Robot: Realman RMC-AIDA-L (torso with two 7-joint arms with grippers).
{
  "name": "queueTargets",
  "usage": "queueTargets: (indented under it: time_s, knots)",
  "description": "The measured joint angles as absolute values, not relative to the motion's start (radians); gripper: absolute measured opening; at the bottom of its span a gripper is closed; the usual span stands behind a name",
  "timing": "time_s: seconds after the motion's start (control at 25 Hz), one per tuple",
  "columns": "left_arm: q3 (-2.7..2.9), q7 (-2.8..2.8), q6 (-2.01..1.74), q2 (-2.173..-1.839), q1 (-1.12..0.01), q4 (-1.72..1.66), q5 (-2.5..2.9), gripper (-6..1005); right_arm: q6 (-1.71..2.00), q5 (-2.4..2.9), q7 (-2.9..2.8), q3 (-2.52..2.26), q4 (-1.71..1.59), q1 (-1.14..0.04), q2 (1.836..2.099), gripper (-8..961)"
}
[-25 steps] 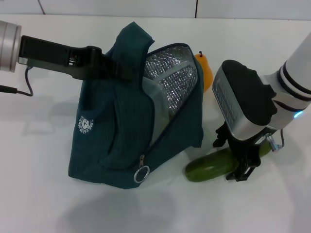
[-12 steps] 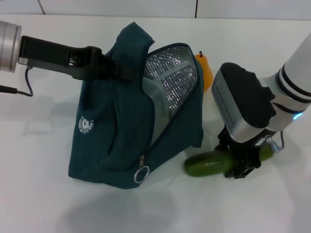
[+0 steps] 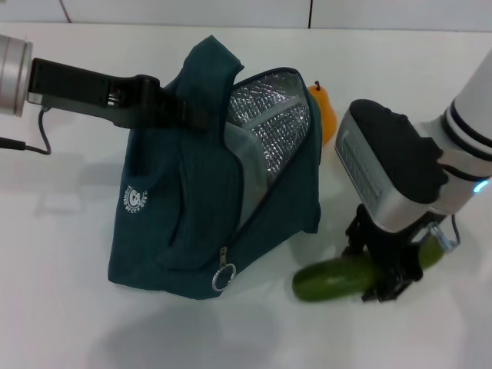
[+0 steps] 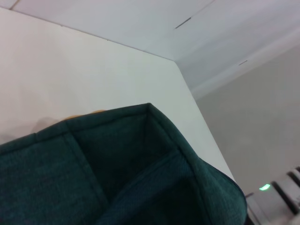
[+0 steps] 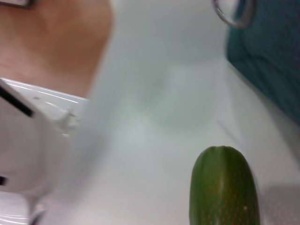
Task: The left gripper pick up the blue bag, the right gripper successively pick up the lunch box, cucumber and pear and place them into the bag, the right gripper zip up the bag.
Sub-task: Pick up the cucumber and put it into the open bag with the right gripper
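Head view: left gripper (image 3: 196,114) comes in from the upper left of the frame, fingers clamped on the top edge/handle of the blue bag (image 3: 184,207), centre-left. Bag mouth gapes toward the right, foil lining showing; a pale shape inside, prob. more of the lining, can't be sure. Zipper ring (image 3: 224,276) hangs low on the bag front.

Pear (image 3: 324,114) sits upper centre, behind the bag, left half cut off by the bag edge.

Right gripper (image 3: 390,275) is at lower right, fingers straddling the cucumber (image 3: 338,278), which lies across the white table (image 3: 69,307). Gripper blocks the cucumber's middle; grip looks closed on it.

Right wrist view: only the cucumber's rounded end, bottom of frame, rest cut off. Left wrist view: just bag fabric, lower half.
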State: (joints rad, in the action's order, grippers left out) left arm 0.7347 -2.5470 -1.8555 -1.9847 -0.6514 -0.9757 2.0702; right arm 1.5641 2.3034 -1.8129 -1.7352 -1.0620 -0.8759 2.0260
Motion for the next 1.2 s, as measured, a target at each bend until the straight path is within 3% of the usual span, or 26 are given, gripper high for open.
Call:
queueTargets:
  time_s: [0.52,1.2]
  knots:
    - [0.735,-2.551,-1.859,-1.984,-0.647,-0.975,2.069,47,1.883,2.052,-1.829,-1.439,-1.167,-0.85,2.02,580]
    - [0.727,-2.538,-1.857,-1.984,-0.646,-0.951,2.032,49,1.918,1.637,-1.758,-0.951,-0.694,-0.795,2.008,580]
